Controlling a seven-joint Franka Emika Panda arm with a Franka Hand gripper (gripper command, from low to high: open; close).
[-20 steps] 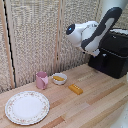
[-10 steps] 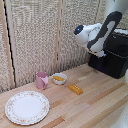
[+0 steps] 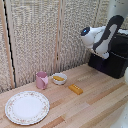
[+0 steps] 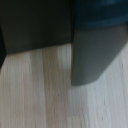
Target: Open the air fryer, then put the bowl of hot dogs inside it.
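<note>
The air fryer (image 3: 111, 57) stands at the table's (image 3: 95, 102) far right corner in the exterior view; its handle is hidden behind the arm. The claw is hidden too, so I cannot tell its state. The bowl (image 3: 59, 78) of hot dogs (image 3: 58, 77) sits near the back edge, between a pink mug (image 3: 42, 80) and an orange block (image 3: 76, 89), with a floral plate (image 3: 26, 107) at the front.

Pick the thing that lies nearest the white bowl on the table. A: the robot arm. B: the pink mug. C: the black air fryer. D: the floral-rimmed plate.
B: in the exterior view the pink mug stands right beside the bowl, on the exterior view's left; the plate, air fryer and arm are all farther off.
</note>
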